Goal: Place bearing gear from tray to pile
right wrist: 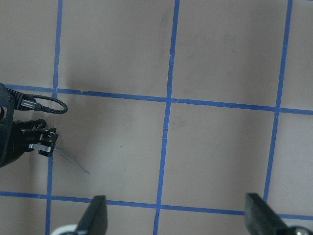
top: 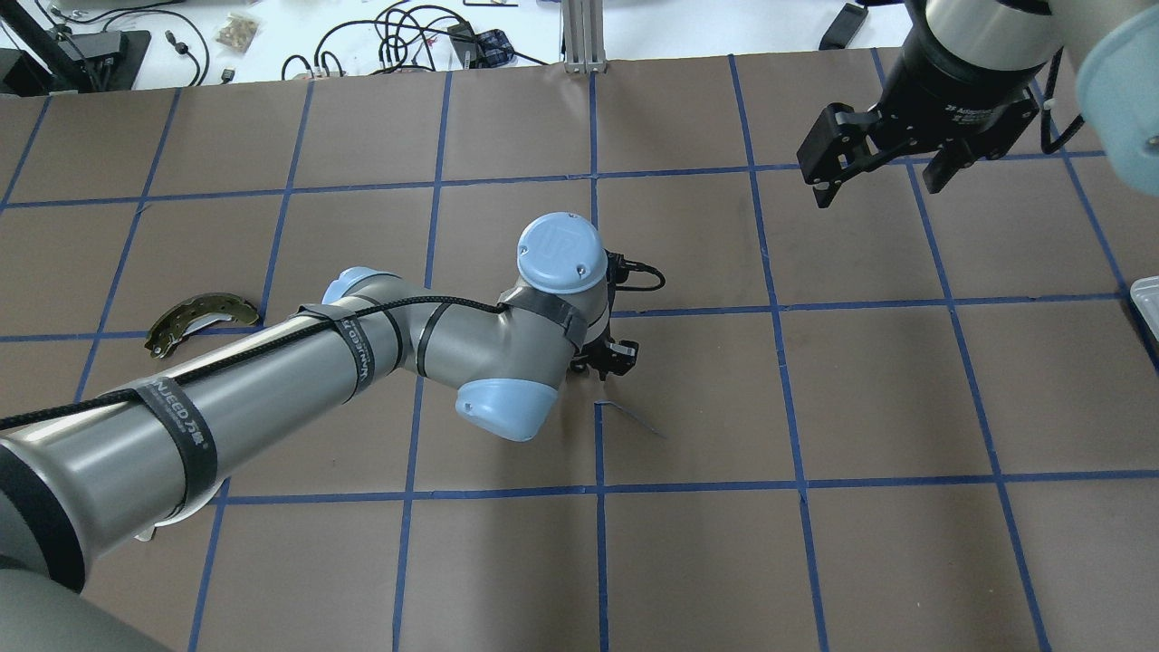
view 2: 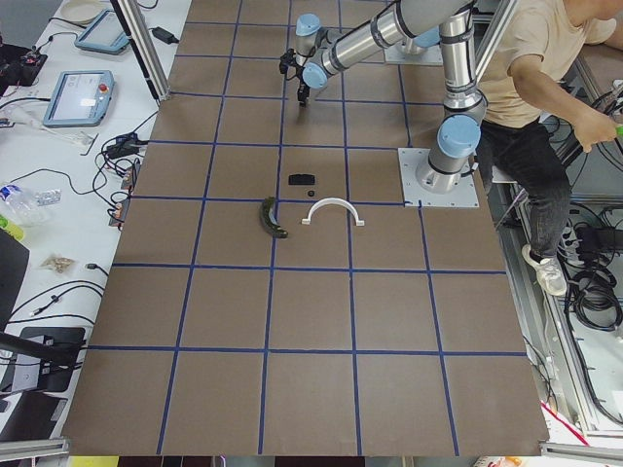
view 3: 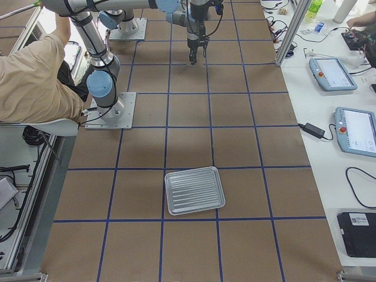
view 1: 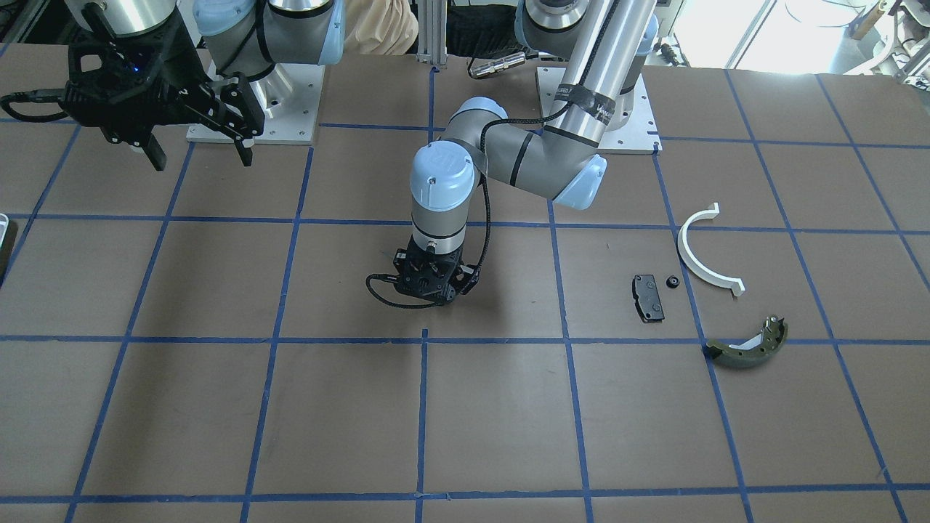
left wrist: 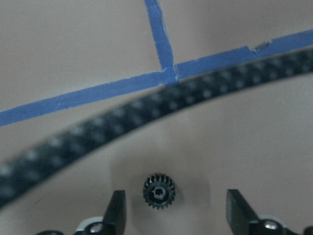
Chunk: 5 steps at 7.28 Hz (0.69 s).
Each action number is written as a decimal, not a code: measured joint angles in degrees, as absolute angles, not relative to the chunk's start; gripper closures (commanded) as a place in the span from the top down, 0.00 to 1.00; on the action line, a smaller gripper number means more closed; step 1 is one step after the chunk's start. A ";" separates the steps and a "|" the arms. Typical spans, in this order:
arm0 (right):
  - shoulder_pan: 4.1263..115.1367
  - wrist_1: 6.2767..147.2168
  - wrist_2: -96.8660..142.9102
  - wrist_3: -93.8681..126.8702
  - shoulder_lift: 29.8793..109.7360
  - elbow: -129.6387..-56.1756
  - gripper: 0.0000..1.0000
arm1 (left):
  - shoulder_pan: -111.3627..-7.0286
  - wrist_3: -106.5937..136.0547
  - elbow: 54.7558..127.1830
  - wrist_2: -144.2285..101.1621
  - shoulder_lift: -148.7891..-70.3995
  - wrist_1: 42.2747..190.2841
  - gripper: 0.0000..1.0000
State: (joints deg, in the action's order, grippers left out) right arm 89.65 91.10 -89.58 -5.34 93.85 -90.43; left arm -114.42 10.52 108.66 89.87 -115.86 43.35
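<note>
The bearing gear (left wrist: 159,191), a small black toothed wheel, lies flat on the brown table. My left gripper (left wrist: 176,201) is open and low over the table's middle, one finger on each side of the gear, not touching it. The gripper hides it in the front view (view 1: 430,292) and the overhead view (top: 605,355). The pile lies apart from it: a black pad (view 1: 647,298), a tiny black round piece (view 1: 673,281), a white half-ring (view 1: 701,254) and an olive brake shoe (view 1: 748,345). The tray (view 3: 194,190) looks empty. My right gripper (top: 878,167) is open, empty and held high.
A black braided cable (left wrist: 146,117) crosses the left wrist view above the gear. A peeled strip of blue tape (top: 634,415) sticks up beside the left gripper. A seated person (view 2: 545,88) is behind the robot bases. The tray's rim shows at the overhead view's right edge (top: 1146,299).
</note>
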 measured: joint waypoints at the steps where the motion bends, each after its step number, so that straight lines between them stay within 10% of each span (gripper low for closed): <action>1: 89.51 91.02 -89.56 -4.13 93.81 -90.44 1.00 | -114.38 10.39 108.69 89.77 -116.00 43.42 0.00; 5: 89.55 90.76 -89.65 -1.29 93.81 -90.76 1.00 | -113.84 9.52 108.20 89.41 -114.67 44.38 0.00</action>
State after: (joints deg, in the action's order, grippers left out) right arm 89.55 90.76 -89.65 -1.29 93.81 -90.76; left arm -113.84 9.52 108.20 89.41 -114.67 44.38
